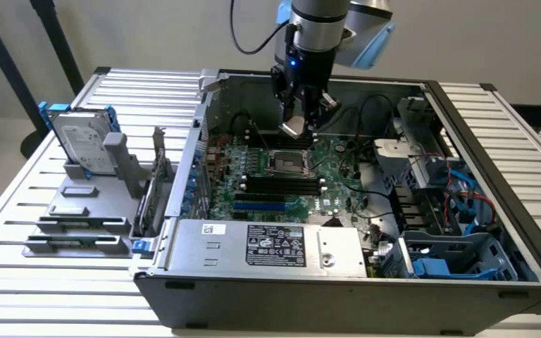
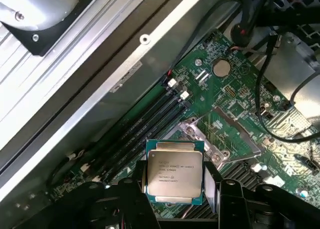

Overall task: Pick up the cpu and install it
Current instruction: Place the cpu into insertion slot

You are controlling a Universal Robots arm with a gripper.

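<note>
Inside the open case (image 1: pixel 496 134), tool (image 1: pixel 296 127) grips cpu (image 2: pixel 174 171) edges above socket (image 1: pixel 287 163).

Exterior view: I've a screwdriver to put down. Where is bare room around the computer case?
Free: table slats on the exterior view's right of the computer case, and the near corner beside the grey parts rack. Crowded: the rack with its hard drive, and inside the case, where the claw holds the cpu above the motherboard.
</note>
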